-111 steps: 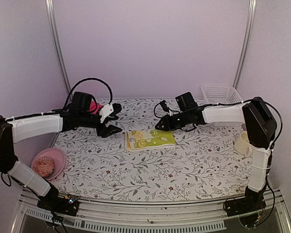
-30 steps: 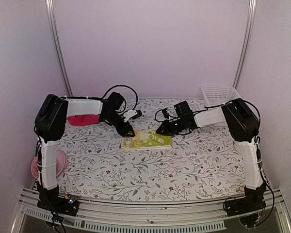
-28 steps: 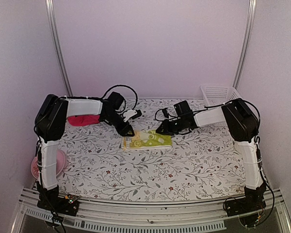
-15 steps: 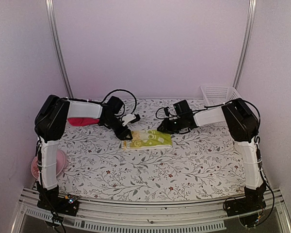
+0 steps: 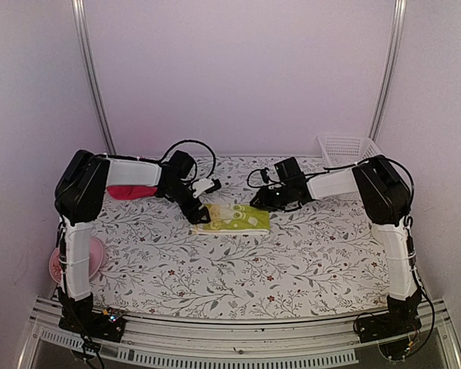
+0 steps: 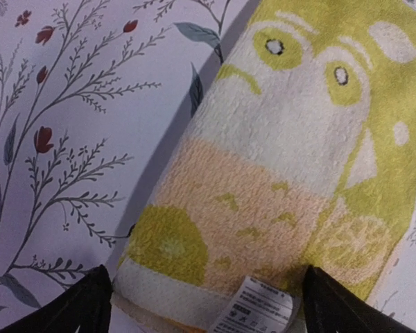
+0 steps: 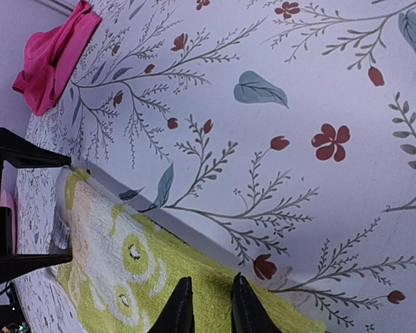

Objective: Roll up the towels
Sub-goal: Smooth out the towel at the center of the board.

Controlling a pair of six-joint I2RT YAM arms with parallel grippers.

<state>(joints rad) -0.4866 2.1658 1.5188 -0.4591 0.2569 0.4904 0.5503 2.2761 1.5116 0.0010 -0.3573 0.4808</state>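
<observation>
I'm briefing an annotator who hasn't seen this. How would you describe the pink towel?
On the floral table, look to the far left side, beside the left arm. The pink towel lies bunched there: plain magenta cloth, unlike the patterned yellow-green towel mid-table or the paler pink bowl near the front.

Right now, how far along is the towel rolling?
Done: nothing rolled yet. The yellow-green towel lies folded, not rolled; the pink towel sits bunched, untouched. In hand: left claw open astride the yellow-green towel's end, right claw nearly closed at its far edge. Left: rolling both.
</observation>
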